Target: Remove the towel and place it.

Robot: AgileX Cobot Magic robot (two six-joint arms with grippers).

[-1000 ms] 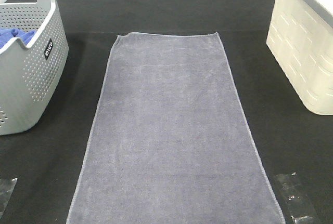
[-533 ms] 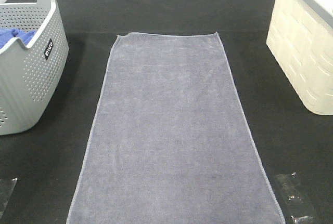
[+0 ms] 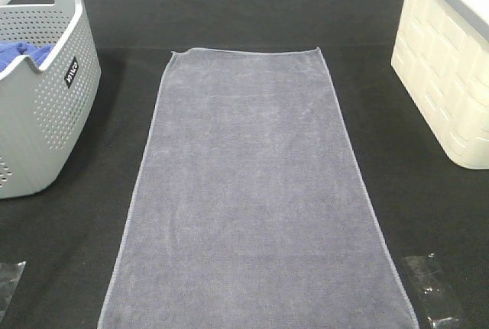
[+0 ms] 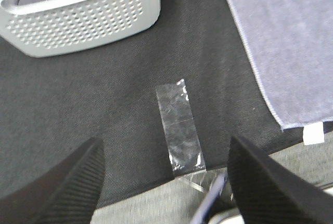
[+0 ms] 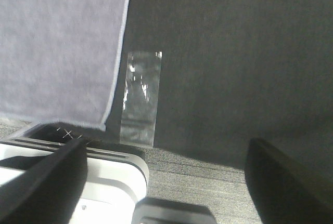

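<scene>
The grey-lavender towel lies spread flat on the black table, running from the middle back to the front edge. Neither gripper shows in the exterior high view. In the left wrist view my left gripper is open and empty, hovering over the table's front edge beside the towel's corner. In the right wrist view my right gripper is open and empty, beside the towel's other front corner. Neither gripper touches the towel.
A grey perforated basket holding a bright blue cloth stands at the left. A cream basket stands at the right. Clear tape strips are stuck near both front corners.
</scene>
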